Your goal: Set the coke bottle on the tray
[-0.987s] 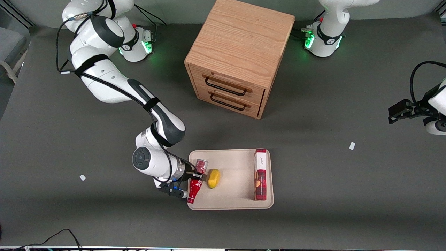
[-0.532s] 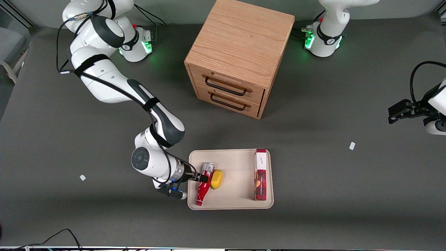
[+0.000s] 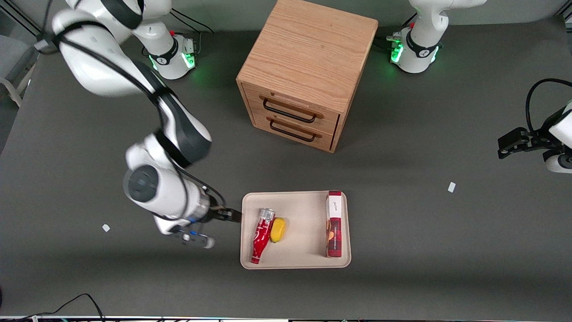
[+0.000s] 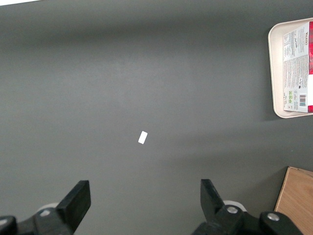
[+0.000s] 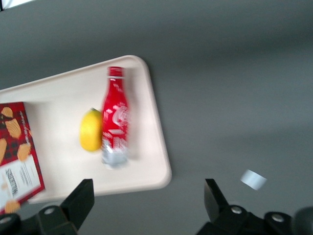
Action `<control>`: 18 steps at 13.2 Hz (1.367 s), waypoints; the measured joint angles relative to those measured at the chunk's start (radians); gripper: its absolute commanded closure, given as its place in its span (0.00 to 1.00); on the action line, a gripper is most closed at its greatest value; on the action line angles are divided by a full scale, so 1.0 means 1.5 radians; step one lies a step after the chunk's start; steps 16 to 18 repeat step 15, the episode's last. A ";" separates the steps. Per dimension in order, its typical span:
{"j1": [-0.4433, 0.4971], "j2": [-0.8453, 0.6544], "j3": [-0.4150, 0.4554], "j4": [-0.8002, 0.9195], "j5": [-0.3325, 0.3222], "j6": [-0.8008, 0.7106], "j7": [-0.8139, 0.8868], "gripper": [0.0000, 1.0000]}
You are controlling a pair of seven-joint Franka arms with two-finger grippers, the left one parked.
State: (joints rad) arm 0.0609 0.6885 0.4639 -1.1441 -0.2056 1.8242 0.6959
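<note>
Bottle (image 3: 261,235): lying on tray (image 3: 304,264), touching lemon (image 3: 278,229).
Box (image 3: 334,223): lying toward parked arm's end.
Gripper (image 3: 232,216): hovering beside tray, open, empty.

- The coke bottle (image 3: 260,235) (image 5: 115,117) is seen lying on its side on the tray (image 3: 304,205) (image 5: 58,103), close to the rim at the working arm's end. It is slim and red, with white script lettering, a silver flat base and a red cap. The cap end is pointed toward the front camera and the silver base away from it, with a slight slant. Contact with a yellow fruit alongside it is seen.
- The tray is flat, beige and rectangular, with rounded corners and a low raised rim. It is laid flat on the dark table, nearer the front camera than the wooden drawer cabinet.
- The bottle is left free by the gripper (image 3: 234,216), which is held open above the table just beside the tray's rim.
</note>
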 measured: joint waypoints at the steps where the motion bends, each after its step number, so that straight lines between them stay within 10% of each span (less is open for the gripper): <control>1: -0.015 -0.059 0.000 -0.003 0.000 -0.073 -0.007 0.00; 7: -0.058 -0.332 -0.149 -0.050 0.107 -0.368 -0.173 0.00; 18: -0.066 -0.554 -0.213 -0.312 0.143 -0.326 -0.220 0.00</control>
